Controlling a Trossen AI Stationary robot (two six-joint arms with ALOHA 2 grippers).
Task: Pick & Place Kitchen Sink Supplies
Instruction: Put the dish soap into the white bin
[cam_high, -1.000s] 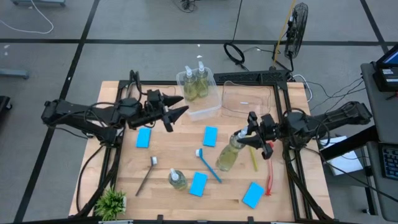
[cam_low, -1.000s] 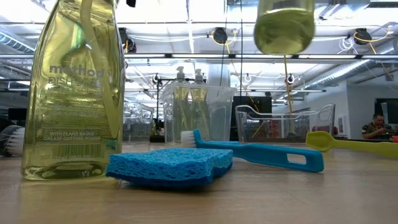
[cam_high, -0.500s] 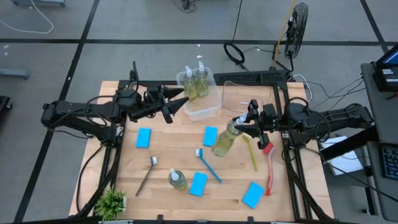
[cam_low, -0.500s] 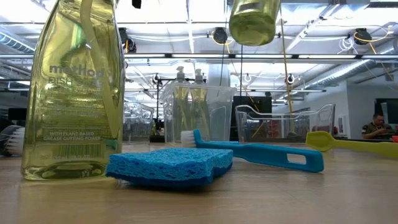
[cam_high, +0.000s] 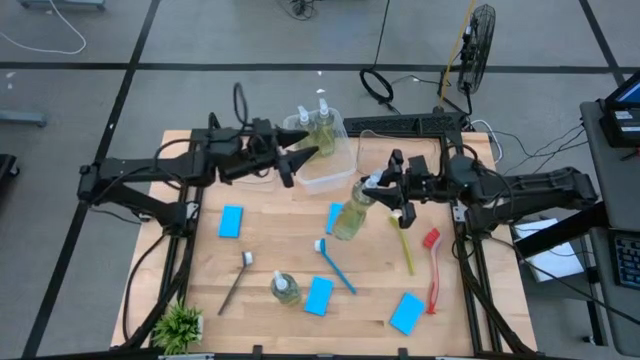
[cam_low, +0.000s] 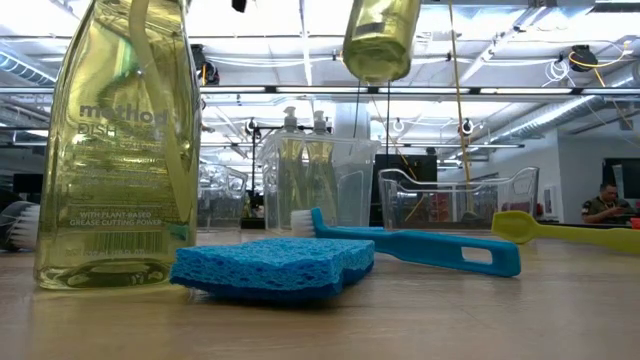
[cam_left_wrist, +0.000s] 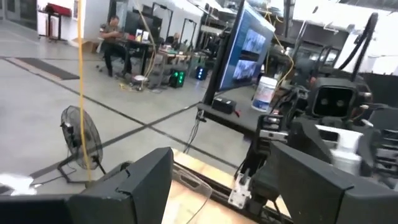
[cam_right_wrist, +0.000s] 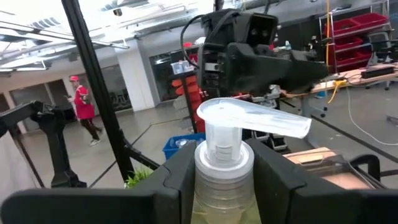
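the right hand (cam_high: 385, 187) grasps a soap bottle (cam_high: 351, 213) by its neck just under the white pump (cam_right_wrist: 252, 118), its fingers (cam_right_wrist: 177, 168) pressed on either side, and holds it tilted in the air above the middle of the worktop (cam_high: 270, 245), just right of the bin (cam_high: 325, 170) at the far edge. that clear bin already holds two soap bottles (cam_high: 313, 132). the left hand (cam_high: 302, 158) hovers released and empty, its fingers spread, at the bin's left side. a fourth bottle (cam_high: 284, 289) stands near the front edge beside a blue sponge (cam_high: 319, 295); other sponges lie at the left (cam_high: 231, 221), centre (cam_high: 337, 216) and near right (cam_high: 406, 313). the blue brush (cam_high: 336, 266), yellow brush (cam_high: 404, 245), red brush (cam_high: 432, 268) and dark grey brush (cam_high: 238, 280) lie flat on the worktop.
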